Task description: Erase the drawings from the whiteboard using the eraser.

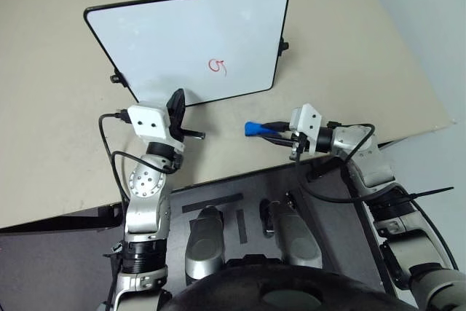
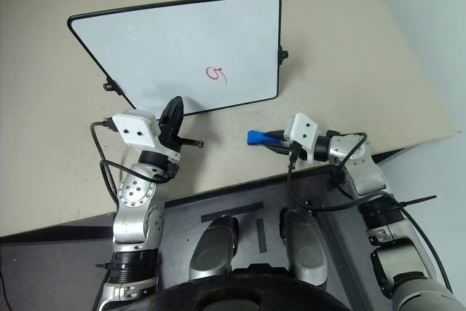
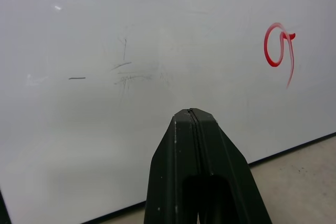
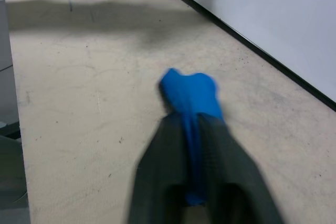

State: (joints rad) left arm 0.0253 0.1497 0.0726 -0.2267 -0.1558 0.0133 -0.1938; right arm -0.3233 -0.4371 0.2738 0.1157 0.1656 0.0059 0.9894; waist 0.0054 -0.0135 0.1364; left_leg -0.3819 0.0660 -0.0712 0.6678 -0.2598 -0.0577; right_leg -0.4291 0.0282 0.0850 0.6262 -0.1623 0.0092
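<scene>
The whiteboard [image 1: 175, 34] stands upright on the beige table, black-framed, with the drawings, a small red loop with a tail [image 1: 218, 66], near its lower edge. My left gripper [image 1: 175, 101] is shut and empty, its tips in front of the board to the left of the red loop [image 3: 278, 51]. My right gripper [image 1: 271, 130] points left, just off the board's lower right corner, and is shut on the blue eraser [image 1: 253, 128]. The eraser's flared end [image 4: 189, 94] sticks out past the fingertips, low over the bare table.
Faint grey marker traces [image 3: 123, 74] remain on the board ahead of my left gripper. Small black clips [image 1: 283, 46] stick out from the board's sides. The table's front edge [image 1: 218, 176] runs just behind both grippers, with dark floor below it.
</scene>
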